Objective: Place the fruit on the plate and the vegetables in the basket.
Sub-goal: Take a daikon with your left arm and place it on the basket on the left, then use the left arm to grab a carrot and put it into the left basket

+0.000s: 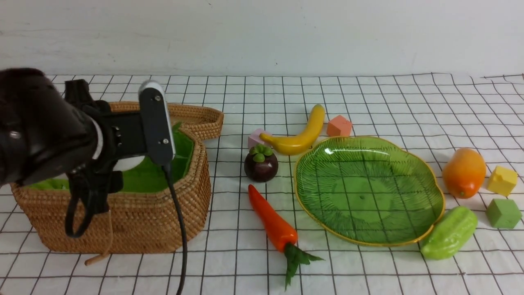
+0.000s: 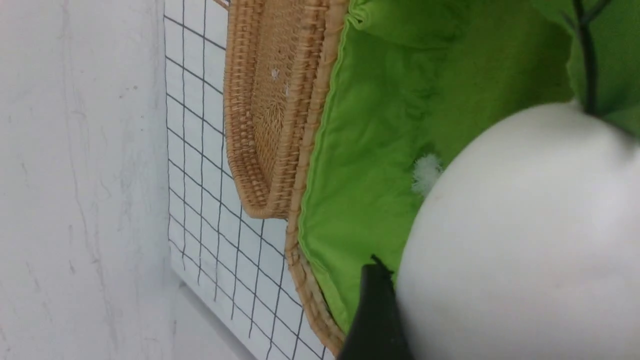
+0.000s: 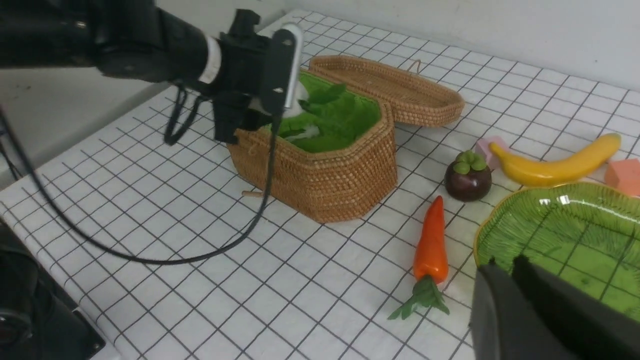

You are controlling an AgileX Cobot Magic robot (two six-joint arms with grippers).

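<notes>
My left gripper [image 1: 123, 163] is shut on the white radish [image 2: 525, 240] and holds it just over the green lining of the wicker basket [image 1: 135, 225]. One black finger [image 2: 376, 310] presses against the radish's side; the other is hidden. On the cloth lie the orange carrot [image 1: 272, 219], the purple mangosteen [image 1: 261, 164] and the yellow banana [image 1: 299, 133], all left of the green plate [image 1: 368, 192], which has nothing on it. The orange mango [image 1: 464, 173] and the light green gourd [image 1: 449, 232] lie to its right. My right gripper [image 3: 505, 261] is shut with nothing in it, held high, short of the plate.
The flat wicker lid [image 1: 200, 116] leans behind the basket. Small cubes sit about: pink [image 1: 256, 137], orange [image 1: 339, 125], yellow [image 1: 502, 180], green [image 1: 503, 213]. A black cable [image 1: 180, 229] hangs in front of the basket. A white wall closes the back.
</notes>
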